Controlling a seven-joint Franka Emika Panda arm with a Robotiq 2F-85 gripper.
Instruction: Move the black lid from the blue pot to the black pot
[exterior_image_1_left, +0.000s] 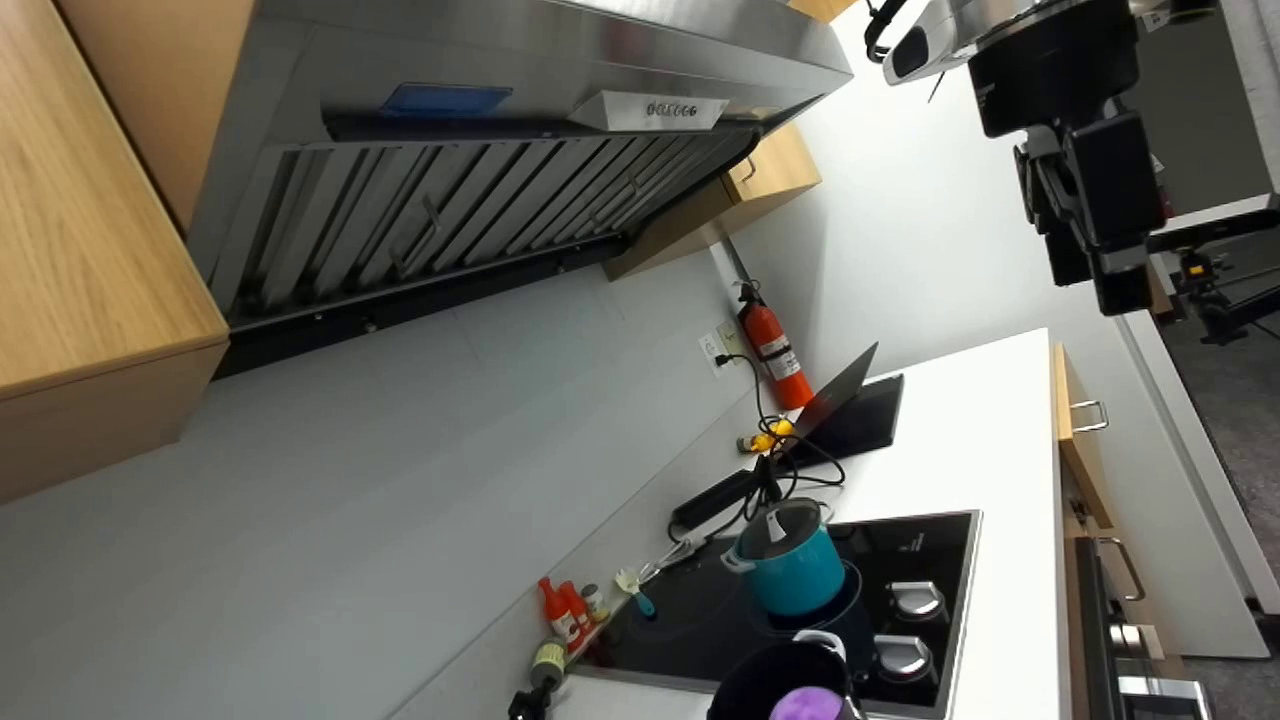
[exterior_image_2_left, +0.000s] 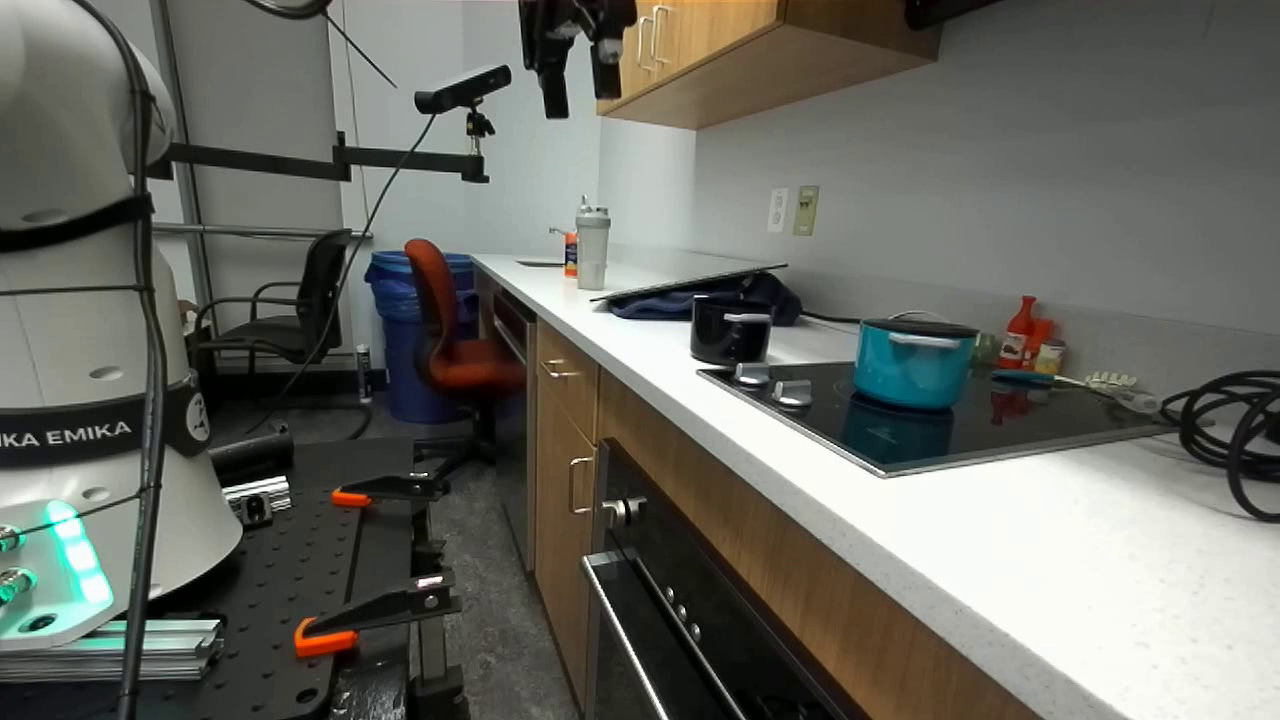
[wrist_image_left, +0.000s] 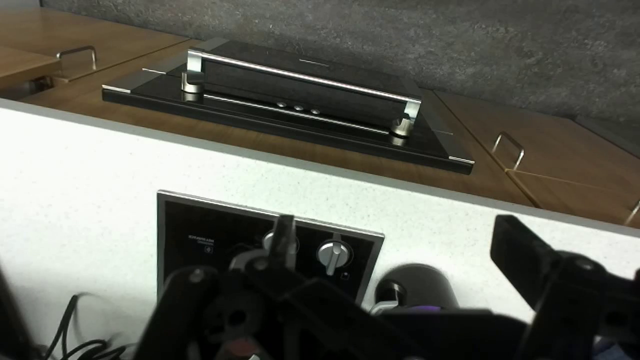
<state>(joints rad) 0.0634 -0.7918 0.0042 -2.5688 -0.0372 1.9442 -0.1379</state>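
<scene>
The black lid (exterior_image_1_left: 784, 524) lies on top of the blue pot (exterior_image_1_left: 800, 578) on the cooktop. In an exterior view the lid (exterior_image_2_left: 918, 326) shows as a thin dark edge on the blue pot (exterior_image_2_left: 914, 372). The black pot (exterior_image_2_left: 728, 336) stands beside the cooktop on the counter. It has no lid, with something purple inside (exterior_image_1_left: 806, 704). In the wrist view the black pot (wrist_image_left: 422, 285) is partly hidden by the gripper. My gripper (exterior_image_1_left: 1097, 283) is open and empty, high above the counter and apart from both pots. It also shows in an exterior view (exterior_image_2_left: 581, 88) and the wrist view (wrist_image_left: 395, 225).
The black cooktop (exterior_image_2_left: 1010, 430) has silver knobs (wrist_image_left: 333, 254) near its front. A range hood (exterior_image_1_left: 560, 40) and cabinets hang above. Sauce bottles (exterior_image_2_left: 1018, 335), utensils (exterior_image_2_left: 1080, 380) and black cables (exterior_image_2_left: 1240, 430) lie around the cooktop. A laptop (exterior_image_1_left: 835, 390) stands at one end.
</scene>
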